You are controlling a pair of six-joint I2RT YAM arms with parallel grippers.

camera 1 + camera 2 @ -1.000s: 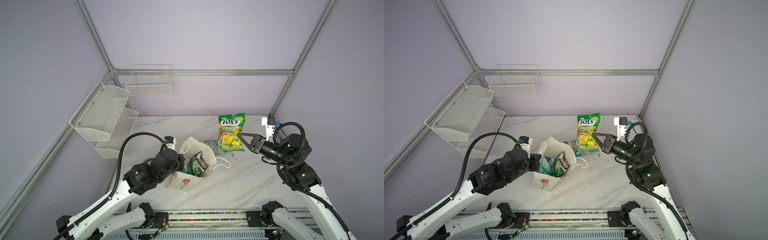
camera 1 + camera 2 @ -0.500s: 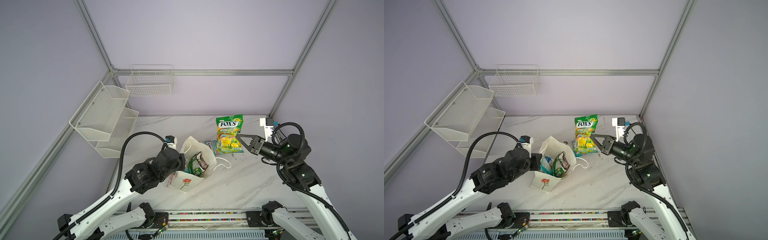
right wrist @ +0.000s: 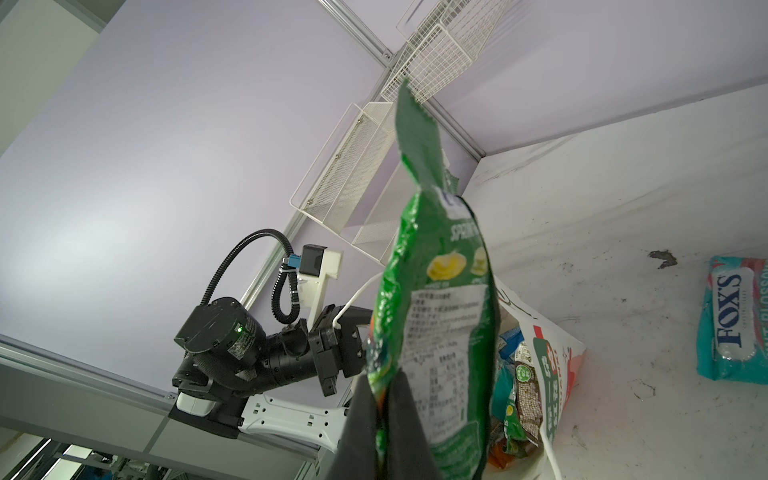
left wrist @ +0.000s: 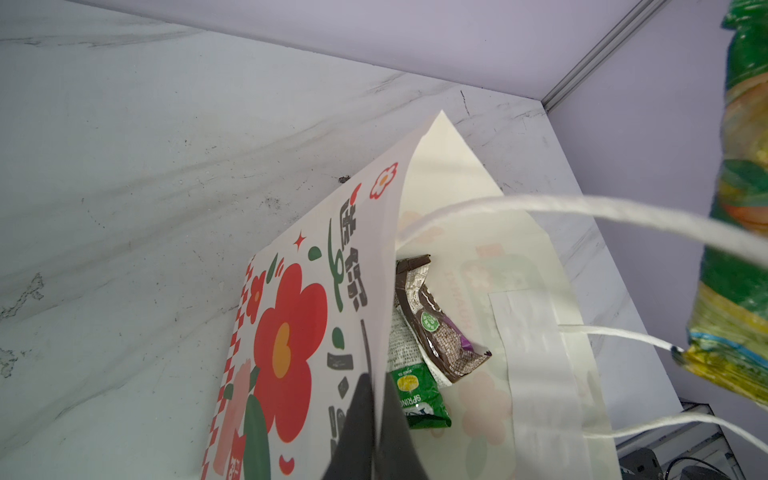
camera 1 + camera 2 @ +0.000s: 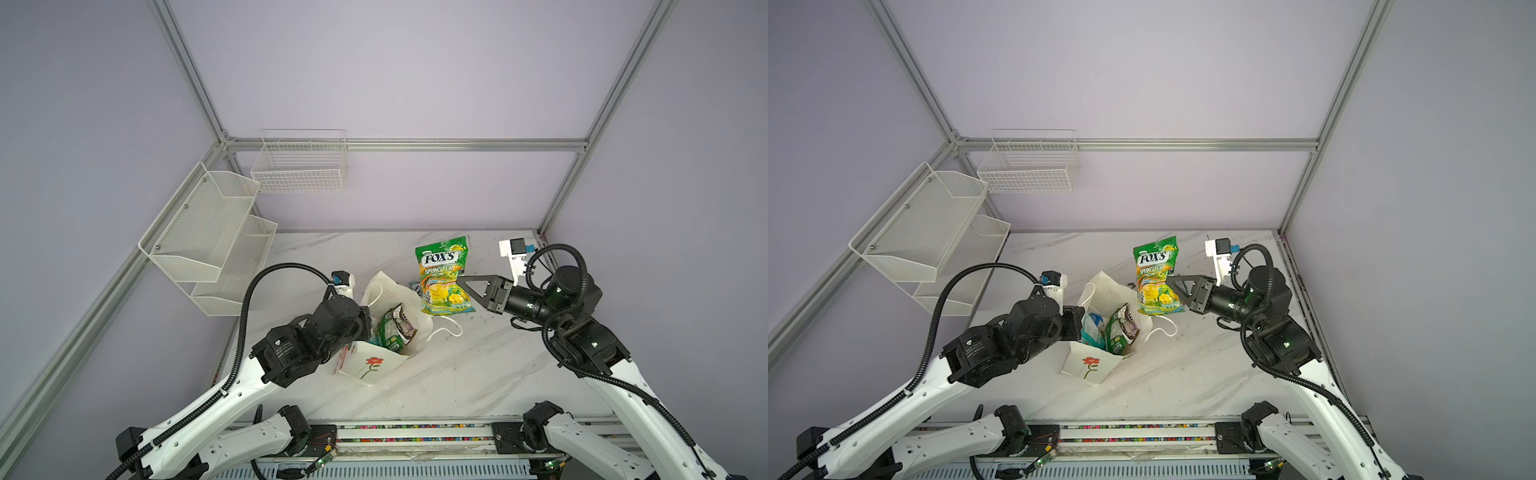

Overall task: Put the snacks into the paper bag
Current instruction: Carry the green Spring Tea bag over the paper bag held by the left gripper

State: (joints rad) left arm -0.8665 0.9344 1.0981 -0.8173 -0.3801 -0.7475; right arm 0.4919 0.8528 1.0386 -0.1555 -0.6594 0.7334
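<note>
- Inspecting right end effector (image 5: 462, 281): clamped tight on one side edge of green FOX'S pouch (image 5: 443, 274), low on the pouch, holding it clear of desk (image 5: 478, 374).
- Noting long axis of pouch: roughly upright, crosswise to the line of the end effector, sealed top uppermost; exact tilt not determinable.
- Locating paper bag (image 5: 376, 365) just beside the pouch, toward the left arm and nearer the robot base; leaning, mouth open and facing up.
- Recording left end effector (image 4: 376, 432) as closed on the near wall of the bag at its rim, keeping the mouth apart.
- Sighting white cord handle (image 4: 540, 206) strung across above the mouth in left wrist view.
- Finding dark brown bar (image 4: 436, 328) and second green pouch (image 4: 419, 395) inside the bag; other packets partly hidden.
- Finding teal FOX'S pouch (image 3: 731, 316) flat on desk, outside the bag.
- Judging right arm the nearer, load already in grip: sideways travel toward the left arm needed, then lowering bottom edge first. Risk judged: snagging on far rim or cord.
</note>
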